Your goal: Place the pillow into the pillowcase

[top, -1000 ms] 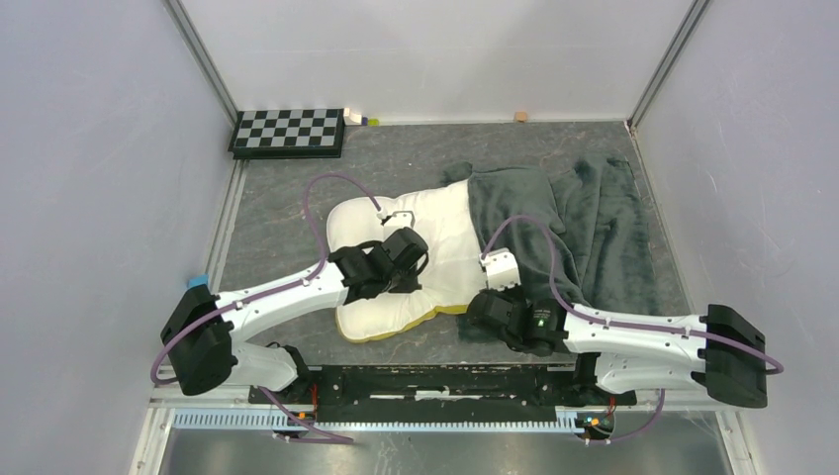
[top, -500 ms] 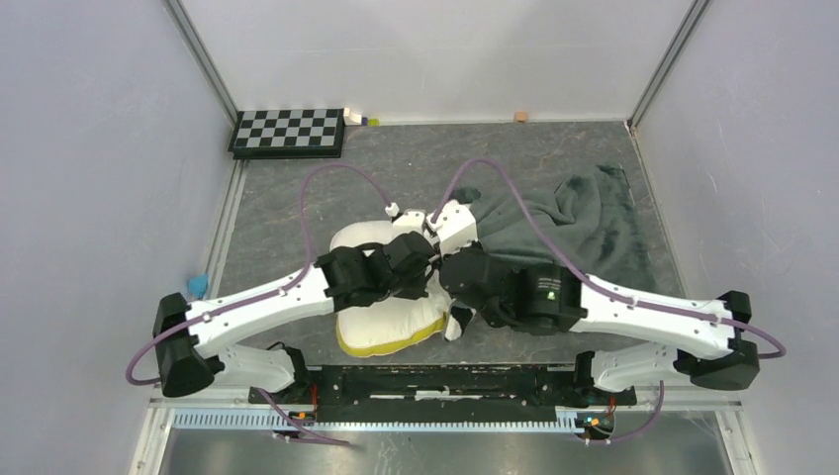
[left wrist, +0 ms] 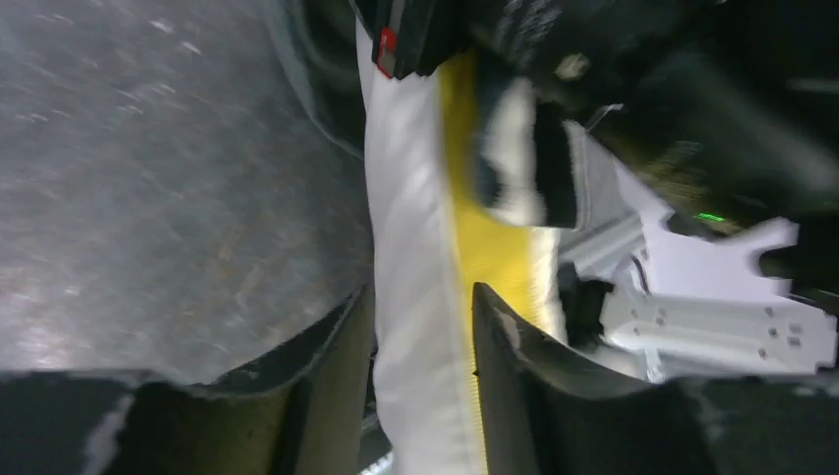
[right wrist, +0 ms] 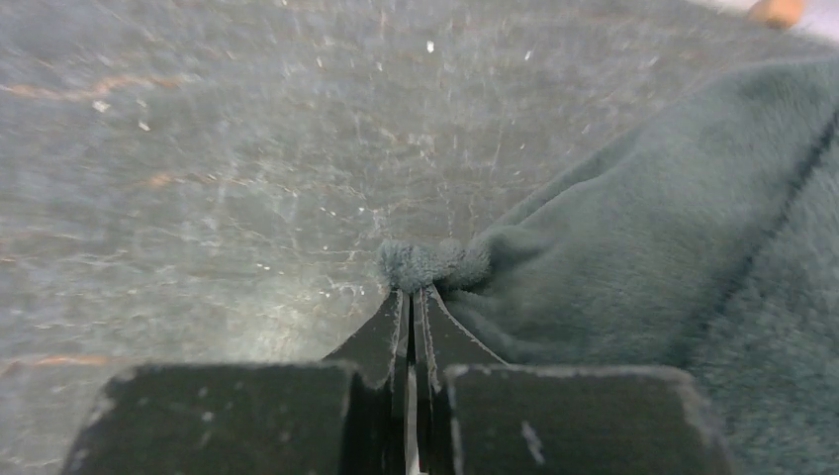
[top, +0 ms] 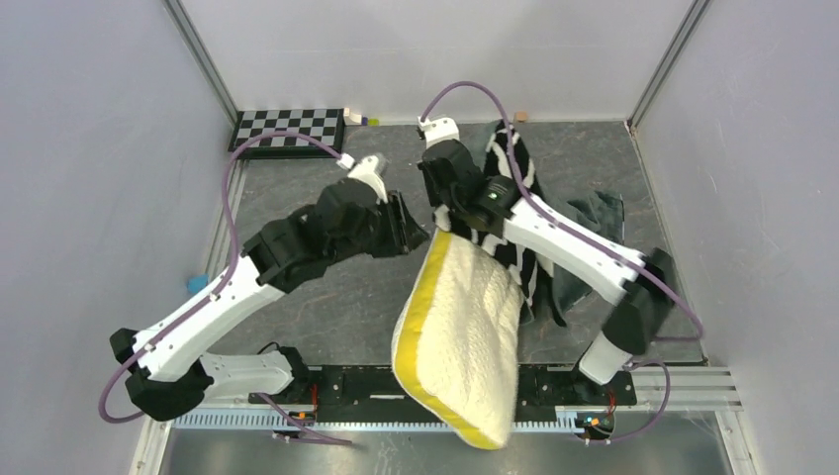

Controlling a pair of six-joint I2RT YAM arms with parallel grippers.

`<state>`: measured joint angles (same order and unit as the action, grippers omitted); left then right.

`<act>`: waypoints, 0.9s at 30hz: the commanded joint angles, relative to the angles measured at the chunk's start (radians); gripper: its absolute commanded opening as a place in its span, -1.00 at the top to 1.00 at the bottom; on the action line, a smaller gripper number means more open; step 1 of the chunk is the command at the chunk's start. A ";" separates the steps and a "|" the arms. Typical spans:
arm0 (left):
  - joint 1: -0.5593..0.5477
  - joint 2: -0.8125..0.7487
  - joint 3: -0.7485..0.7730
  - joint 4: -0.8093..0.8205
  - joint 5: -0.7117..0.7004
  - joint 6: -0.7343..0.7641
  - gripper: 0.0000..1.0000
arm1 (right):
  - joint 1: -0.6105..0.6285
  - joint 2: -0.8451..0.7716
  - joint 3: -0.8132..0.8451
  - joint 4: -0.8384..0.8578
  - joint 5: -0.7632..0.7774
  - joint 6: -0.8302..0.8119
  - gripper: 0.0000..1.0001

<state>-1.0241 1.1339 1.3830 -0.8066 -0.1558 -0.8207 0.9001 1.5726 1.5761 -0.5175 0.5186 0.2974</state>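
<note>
The pillow (top: 460, 327), cream with a yellow band, hangs in the air at the centre front, its top end up between both grippers. My left gripper (top: 411, 226) is raised to its left. In the left wrist view its fingers stand apart around the pillow's (left wrist: 411, 198) white and yellow edge, with a dark gap beside one finger, so my left gripper (left wrist: 420, 317) is open. My right gripper (top: 442, 220) is raised too and shut on a tuft of the pillowcase's (right wrist: 633, 247) dark plush edge, pinched at my right gripper (right wrist: 409, 297). The pillowcase (top: 514, 163) trails behind, zebra face showing.
A checkerboard (top: 287, 129) lies at the back left by the wall. A small block (top: 517, 117) sits at the back wall and a blue thing (top: 198, 284) at the left edge. The grey table (top: 326, 287) is walled on three sides.
Both arms have risen from the table, lifting the pillow and the pillowcase with them. The pillowcase has turned its zebra face up. My left jaws have parted.
</note>
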 commanded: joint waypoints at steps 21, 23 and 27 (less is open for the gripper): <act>0.309 -0.269 -0.640 0.040 0.014 -0.126 -1.00 | -0.164 0.176 0.084 0.106 -0.252 -0.129 -0.61; 0.308 -0.284 -0.687 0.035 0.027 -0.152 -1.00 | -0.159 0.110 -0.017 0.119 -0.257 -0.142 -0.66; 0.308 -0.271 -0.760 0.124 0.086 -0.175 -1.00 | -0.123 -0.004 -0.253 0.164 -0.236 -0.198 -0.82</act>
<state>-0.7147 0.8547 0.6811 -0.7979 -0.1238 -0.9062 0.7460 1.6535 1.5036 -0.3744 0.2619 0.1711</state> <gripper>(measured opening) 0.994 0.878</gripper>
